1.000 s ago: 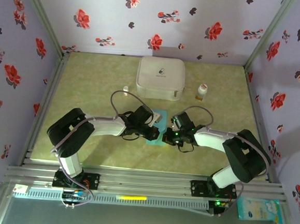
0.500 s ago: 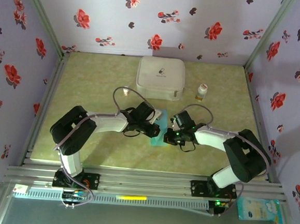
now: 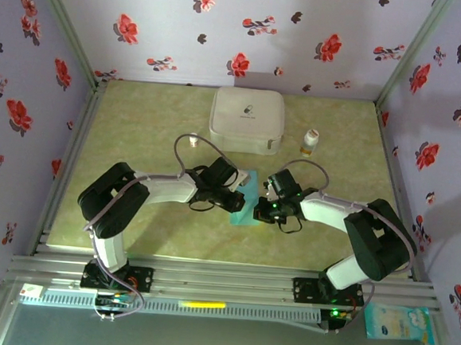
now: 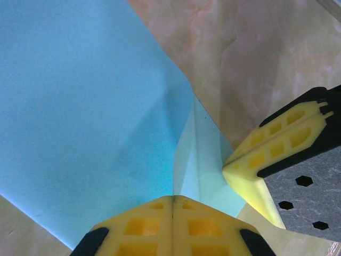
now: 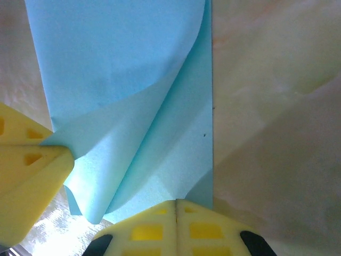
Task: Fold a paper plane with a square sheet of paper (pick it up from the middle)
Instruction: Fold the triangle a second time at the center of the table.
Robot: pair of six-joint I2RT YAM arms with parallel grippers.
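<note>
Both grippers down on the blue sheet, mid-bench!

Here's the marbled green bench (image 3: 138, 125), and at its far edge sits the white rounded case (image 3: 247, 119), with a small dark logo on the lid that's too tiny to read; a pale blue packet (image 3: 398, 322) lies off by the front rail on the right, its print illegible too. Centre stage, the square sheet of paper (image 3: 249, 184) lies on the bench near the case, on the arms' side, one flap curled up and over. The left gripper (image 3: 235, 198) is clenched on that flap's corner, holding it raised. The right gripper (image 3: 258, 212) is clenched too, tips against the sheet's edge, pinching or merely pressing, can't tell. A small white-capped bottle (image 3: 310, 141) stands beside the case.
</note>
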